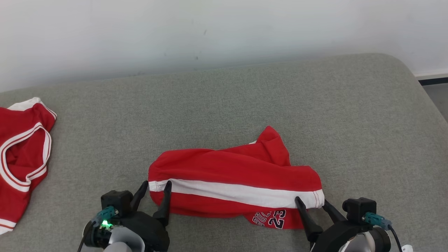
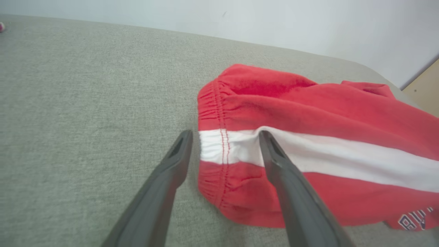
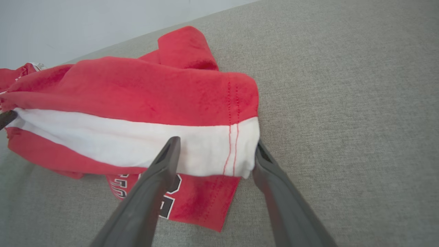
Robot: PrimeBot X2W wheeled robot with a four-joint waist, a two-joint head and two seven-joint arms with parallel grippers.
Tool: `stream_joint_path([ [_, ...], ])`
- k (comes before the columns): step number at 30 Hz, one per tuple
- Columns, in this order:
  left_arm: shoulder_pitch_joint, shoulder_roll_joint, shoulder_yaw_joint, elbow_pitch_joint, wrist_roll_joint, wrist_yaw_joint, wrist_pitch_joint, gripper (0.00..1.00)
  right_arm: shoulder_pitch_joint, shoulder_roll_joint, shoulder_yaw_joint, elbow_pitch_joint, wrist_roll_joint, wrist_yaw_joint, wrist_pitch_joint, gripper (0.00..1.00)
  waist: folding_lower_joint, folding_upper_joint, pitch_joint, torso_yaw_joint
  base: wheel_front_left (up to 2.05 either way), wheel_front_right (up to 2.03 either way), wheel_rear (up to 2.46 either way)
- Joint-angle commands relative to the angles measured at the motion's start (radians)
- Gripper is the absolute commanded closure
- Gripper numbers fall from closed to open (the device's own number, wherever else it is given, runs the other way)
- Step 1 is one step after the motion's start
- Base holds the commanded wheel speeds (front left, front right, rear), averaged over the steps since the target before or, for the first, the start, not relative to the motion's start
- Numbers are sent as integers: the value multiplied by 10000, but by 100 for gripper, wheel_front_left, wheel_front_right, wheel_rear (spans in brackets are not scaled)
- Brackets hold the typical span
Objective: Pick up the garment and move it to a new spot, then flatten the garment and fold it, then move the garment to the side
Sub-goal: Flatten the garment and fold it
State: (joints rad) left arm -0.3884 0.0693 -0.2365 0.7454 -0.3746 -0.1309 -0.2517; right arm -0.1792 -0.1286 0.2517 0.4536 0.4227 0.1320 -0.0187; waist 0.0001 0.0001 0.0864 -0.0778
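The garment [image 1: 231, 171] is a pair of red shorts with a white stripe and a printed "23", lying crumpled lengthwise near the front of the grey padded surface [image 1: 245, 98]. My left gripper [image 1: 157, 183] stands open at its left end. In the left wrist view the gripper [image 2: 224, 133] straddles the gathered waistband of the garment [image 2: 308, 109], one finger on the white stripe and the other on the bare surface beside it. My right gripper [image 1: 310, 200] is open at the right end. There the gripper [image 3: 216, 142] straddles the stitched hem of the garment [image 3: 154, 92].
A second red piece with white trim [image 1: 21, 154] lies at the far left of the surface. A pale wall runs along the back. The surface curves off at its right edge [image 1: 425, 101]. Bare grey padding stretches behind and to the right of the shorts.
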Motion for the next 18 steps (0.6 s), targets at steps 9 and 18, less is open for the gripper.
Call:
stream_joint_path([
  [9,300,269,-196,-154,-98,21,-124,27,-115,-151,317,132,179,-26,-147,0,-1,-1,-49,-4,0,0,0],
  [18,133,218,-323,-35,-179,21,-134,100,-210,-244,610,201,314,-26,-165,87,-1,-1,-109,20,0,0,0],
])
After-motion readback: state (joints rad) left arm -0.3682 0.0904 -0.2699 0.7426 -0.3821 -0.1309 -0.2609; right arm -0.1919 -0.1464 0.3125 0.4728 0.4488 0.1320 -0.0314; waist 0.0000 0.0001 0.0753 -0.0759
